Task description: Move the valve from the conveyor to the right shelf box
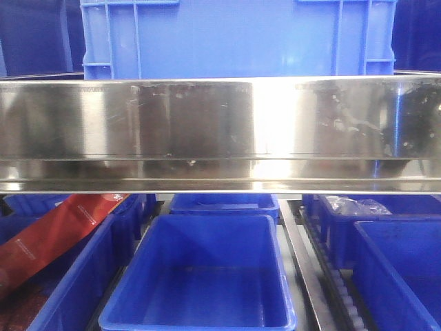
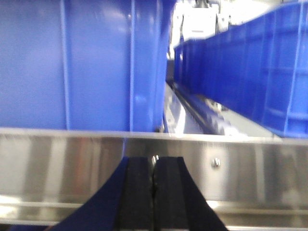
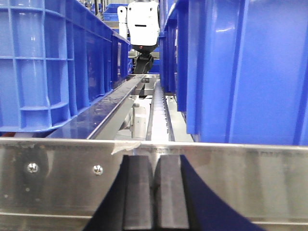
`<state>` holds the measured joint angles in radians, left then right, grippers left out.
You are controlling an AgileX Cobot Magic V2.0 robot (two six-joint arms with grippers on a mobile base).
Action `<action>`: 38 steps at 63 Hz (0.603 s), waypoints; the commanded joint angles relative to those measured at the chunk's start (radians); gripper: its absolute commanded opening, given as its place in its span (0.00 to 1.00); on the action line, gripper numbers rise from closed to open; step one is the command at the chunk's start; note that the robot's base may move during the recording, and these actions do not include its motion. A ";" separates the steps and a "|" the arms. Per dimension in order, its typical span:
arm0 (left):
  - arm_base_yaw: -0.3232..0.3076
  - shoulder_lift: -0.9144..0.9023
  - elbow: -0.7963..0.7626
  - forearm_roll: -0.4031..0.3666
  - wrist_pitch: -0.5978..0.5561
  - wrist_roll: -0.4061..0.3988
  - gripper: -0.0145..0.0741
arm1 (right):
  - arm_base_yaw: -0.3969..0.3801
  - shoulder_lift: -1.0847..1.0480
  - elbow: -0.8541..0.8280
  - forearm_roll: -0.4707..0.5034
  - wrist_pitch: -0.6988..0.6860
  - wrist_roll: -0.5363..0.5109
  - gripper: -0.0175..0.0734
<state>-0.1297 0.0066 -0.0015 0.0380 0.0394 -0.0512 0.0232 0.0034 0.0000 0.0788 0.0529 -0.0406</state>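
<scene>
The conveyor and the valve are out of view in every frame. My left gripper [image 2: 154, 161] is shut and empty, its black pads pressed together in front of a steel shelf rail [image 2: 72, 163]. My right gripper [image 3: 154, 161] is also shut and empty, facing a steel rail [image 3: 240, 178]. Blue shelf boxes stand behind each rail: one [image 2: 82, 62] ahead of the left gripper, one [image 3: 240, 67] up and right of the right gripper. Neither gripper shows in the front view.
In the front view a steel shelf beam [image 1: 220, 134] crosses the frame with a blue crate [image 1: 238, 38] on it. Below are open blue bins [image 1: 200, 276], one holding a red packet [image 1: 58, 231], one a plastic bag [image 1: 355, 205]. A roller track [image 3: 158, 110] runs between boxes.
</scene>
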 commanded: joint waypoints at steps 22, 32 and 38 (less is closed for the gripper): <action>-0.008 -0.007 0.001 -0.007 -0.004 -0.006 0.04 | -0.003 -0.003 0.000 -0.003 -0.024 -0.005 0.01; -0.008 -0.007 0.001 -0.007 -0.004 -0.006 0.04 | -0.003 -0.003 0.000 -0.003 -0.024 -0.005 0.01; -0.008 -0.007 0.001 -0.007 -0.004 -0.006 0.04 | -0.003 -0.003 0.000 -0.003 -0.024 -0.005 0.01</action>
<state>-0.1305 0.0052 0.0024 0.0380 0.0459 -0.0531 0.0232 0.0034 0.0000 0.0788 0.0512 -0.0406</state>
